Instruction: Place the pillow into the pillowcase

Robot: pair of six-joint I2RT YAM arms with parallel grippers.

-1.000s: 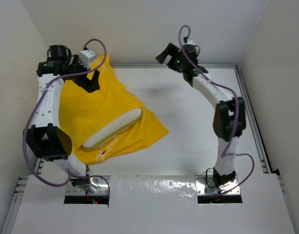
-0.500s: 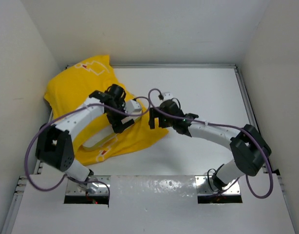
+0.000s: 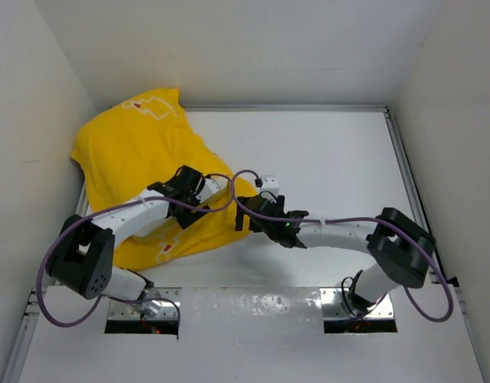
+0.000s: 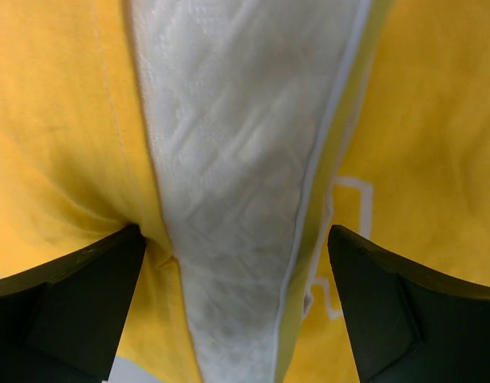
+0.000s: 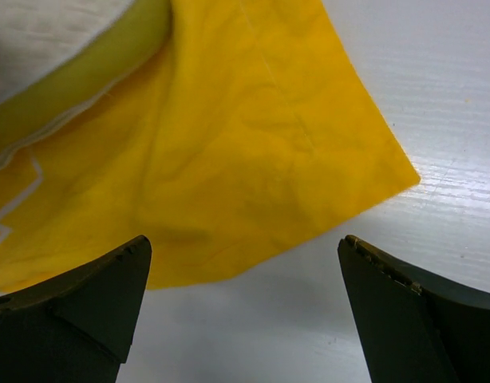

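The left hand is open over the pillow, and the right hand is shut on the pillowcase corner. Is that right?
No. The right hand is open, not shut: the right wrist view shows its fingers wide apart over the pillowcase corner. The left hand is open over the pillow.

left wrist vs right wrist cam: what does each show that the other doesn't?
Left wrist only: the pillow running down mid-frame, quilted face up, with pillowcase fabric on both sides and the open left tool over it.
Right wrist only: the pillowcase's free corner lying flat on the table, ahead of the open right tool.
Both: yellow pillowcase, some pillow, and an open tool holding nothing.
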